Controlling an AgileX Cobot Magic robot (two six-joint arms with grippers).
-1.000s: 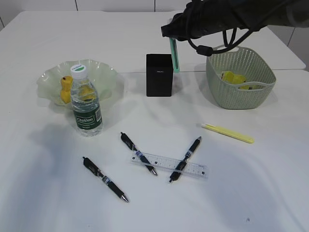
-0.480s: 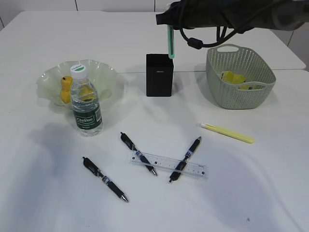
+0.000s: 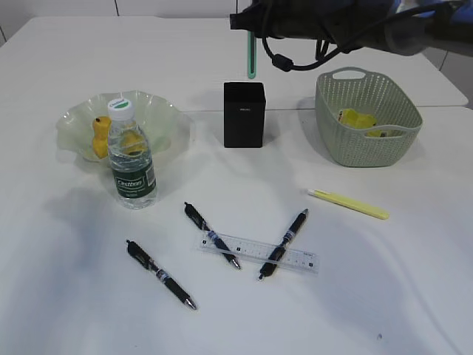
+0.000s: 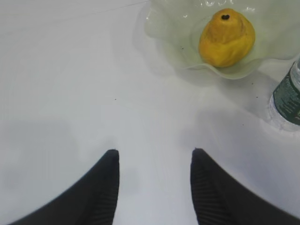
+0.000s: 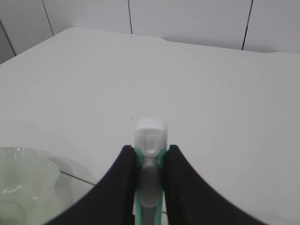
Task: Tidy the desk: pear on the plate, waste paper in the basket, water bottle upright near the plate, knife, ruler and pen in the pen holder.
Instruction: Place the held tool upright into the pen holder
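Note:
My right gripper (image 3: 252,28) is shut on a green knife (image 3: 251,58) with a white slider (image 5: 150,132). The knife hangs upright just above and behind the black pen holder (image 3: 244,115), clear of its rim. My left gripper (image 4: 154,157) stands open over bare desk (image 4: 70,84), with nothing between its fingers. The pear (image 4: 227,37) lies on the pale green plate (image 4: 164,42). The water bottle (image 3: 131,166) stands upright in front of the plate (image 3: 159,107). Yellow waste paper (image 3: 358,118) lies in the basket (image 3: 329,111). A clear ruler (image 3: 251,248) rests across two black pens (image 3: 212,235) (image 3: 284,242).
A third black pen (image 3: 160,274) lies at the front left. A slim yellow cutter-like stick (image 3: 347,203) lies in front of the basket. The desk's seam runs behind the pen holder.
The right gripper has carried the green knife up and to the left, from beside the pen holder's right side to above it. The left gripper has not moved.

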